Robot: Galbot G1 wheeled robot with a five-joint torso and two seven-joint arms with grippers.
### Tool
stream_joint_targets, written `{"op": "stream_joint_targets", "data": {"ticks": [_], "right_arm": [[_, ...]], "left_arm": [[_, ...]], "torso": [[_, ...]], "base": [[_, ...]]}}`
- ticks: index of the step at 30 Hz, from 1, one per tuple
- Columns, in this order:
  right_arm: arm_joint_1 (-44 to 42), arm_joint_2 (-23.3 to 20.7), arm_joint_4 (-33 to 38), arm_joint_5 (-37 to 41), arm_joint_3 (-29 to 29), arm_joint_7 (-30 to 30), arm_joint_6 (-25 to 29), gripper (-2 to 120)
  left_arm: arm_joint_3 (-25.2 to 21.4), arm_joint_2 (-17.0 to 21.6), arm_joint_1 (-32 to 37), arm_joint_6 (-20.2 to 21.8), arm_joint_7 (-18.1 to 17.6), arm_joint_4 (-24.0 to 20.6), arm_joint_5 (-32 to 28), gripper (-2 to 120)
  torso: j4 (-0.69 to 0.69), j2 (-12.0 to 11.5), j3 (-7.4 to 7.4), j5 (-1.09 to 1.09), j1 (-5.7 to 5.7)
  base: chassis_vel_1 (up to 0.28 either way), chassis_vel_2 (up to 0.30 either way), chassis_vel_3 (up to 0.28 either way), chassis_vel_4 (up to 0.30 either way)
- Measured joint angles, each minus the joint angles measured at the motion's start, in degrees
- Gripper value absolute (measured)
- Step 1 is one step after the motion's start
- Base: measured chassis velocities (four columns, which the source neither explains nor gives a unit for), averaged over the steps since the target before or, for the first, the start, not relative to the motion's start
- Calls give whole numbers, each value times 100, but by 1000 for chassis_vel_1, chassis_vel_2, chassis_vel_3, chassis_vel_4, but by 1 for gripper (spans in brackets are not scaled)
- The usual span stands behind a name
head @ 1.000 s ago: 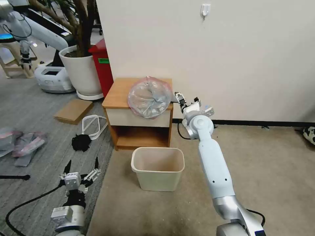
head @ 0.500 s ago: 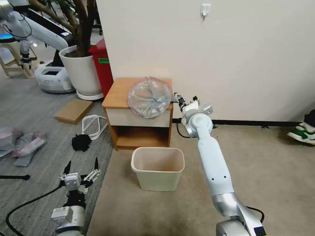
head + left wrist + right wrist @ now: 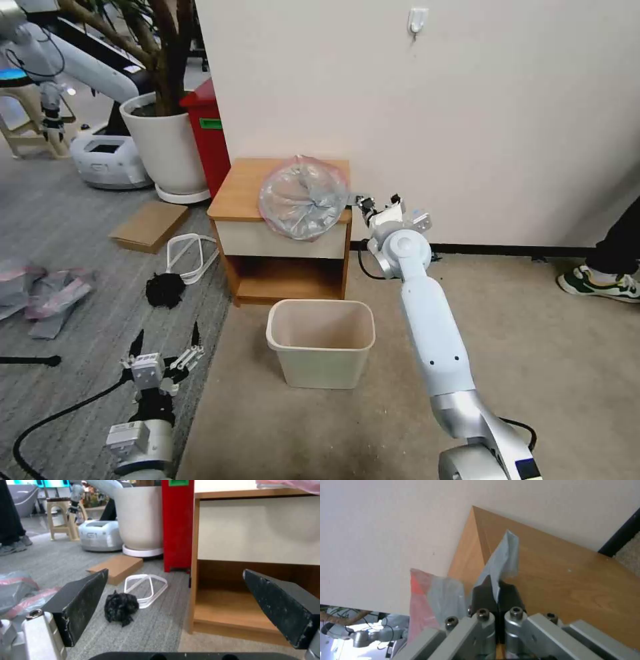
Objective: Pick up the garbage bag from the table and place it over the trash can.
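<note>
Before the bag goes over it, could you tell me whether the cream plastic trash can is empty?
Empty: the cream trash can stands upright on the floor, its open top showing bare inner walls.

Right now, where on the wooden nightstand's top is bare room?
The light-brown wooden nightstand is bare on its left half, toward the white plant pot. The right half is crowded: crinkly grey pink-rimmed garbage bag, pinched by the right gripper.

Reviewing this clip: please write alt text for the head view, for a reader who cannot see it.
The right gripper is shut on the edge of the garbage bag, which lies bunched on the table against a white wall. The trash can stands open on the floor in front of the table. The left gripper hangs open low over grey carpet.
</note>
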Motion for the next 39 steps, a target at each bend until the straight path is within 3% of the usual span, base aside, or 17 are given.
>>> {"op": "stream_joint_targets", "data": {"ticks": [19,30,39], "right_arm": [[-353,0,594,116,31,99,-98,0],[-856,-1,1463,367,-23,321,-170,0],[-1851,-188,2592,598,-187,591,-272,0]], "left_arm": [[66,4,-70,-1,-3,70,28,100],[180,21,-200,27,-2,185,73,100],[286,-17,-276,31,-2,248,145,100]], "torso": [[0,0,0,0,0],[0,0,0,0,0],[0,0,-1,0,0]], "base": [[0,0,0,0],[0,0,0,0],[0,0,0,0]]}}
